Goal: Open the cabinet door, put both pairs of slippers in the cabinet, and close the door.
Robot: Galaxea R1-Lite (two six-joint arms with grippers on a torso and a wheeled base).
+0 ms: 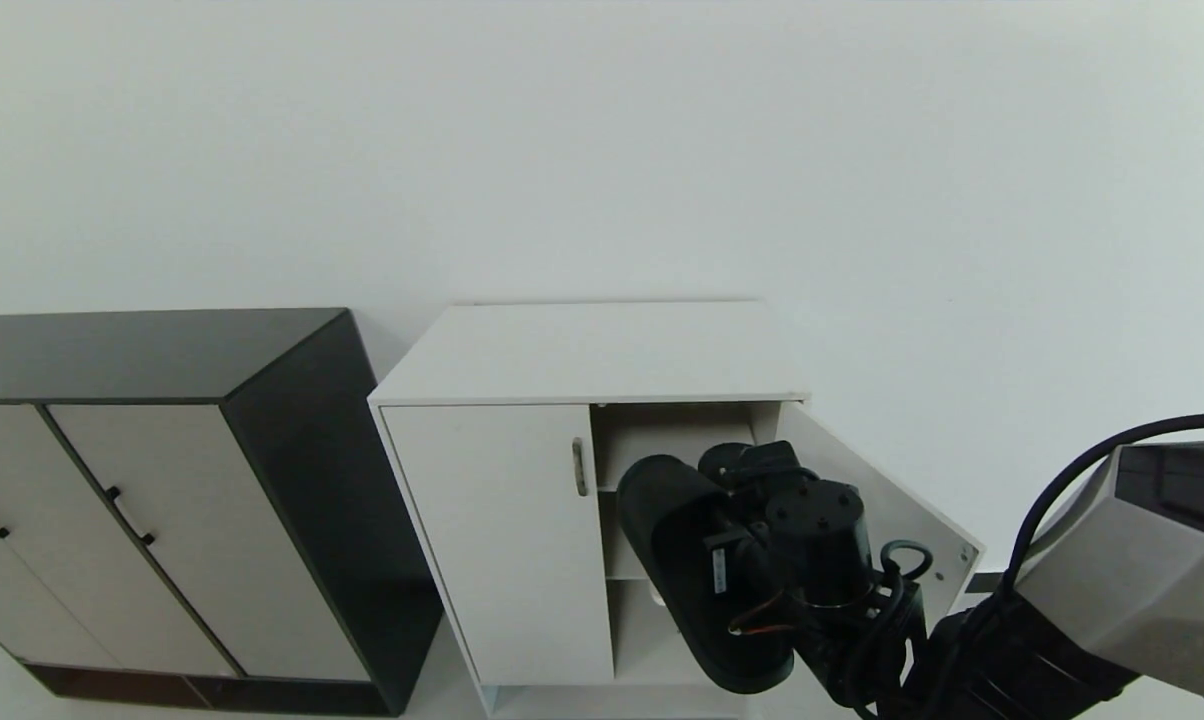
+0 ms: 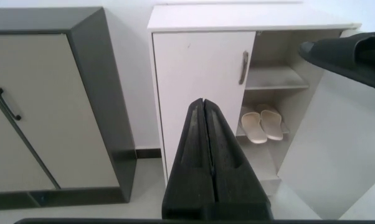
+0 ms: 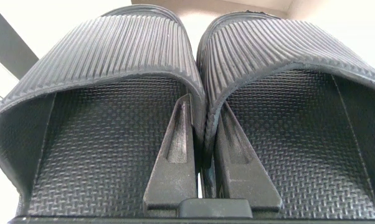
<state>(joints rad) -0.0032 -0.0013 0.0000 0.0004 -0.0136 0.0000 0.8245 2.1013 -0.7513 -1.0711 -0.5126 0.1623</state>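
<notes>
The right claw [image 3: 203,118] pinches the black slippers [image 3: 194,74] by their two inner edges, which are squeezed together between its fingers, so the pair hangs side by side around it. Just beyond this claw stands the white cabinet [image 1: 582,350], its right-hand door [image 1: 892,510] swung open to the claw's outer side, while the other door [image 1: 502,530] is shut. The left claw [image 2: 204,106] is pressed together and holds nothing. Ahead of it, and a little toward the right claw, a pale pair of slippers [image 2: 262,124] lies on the middle shelf [image 2: 286,130] inside the opening. By my reading, the door is opened and one pair is stowed. The black pair is in front of the opening but not yet on a shelf. What is left is to set it inside, let go, and close the door.
</notes>
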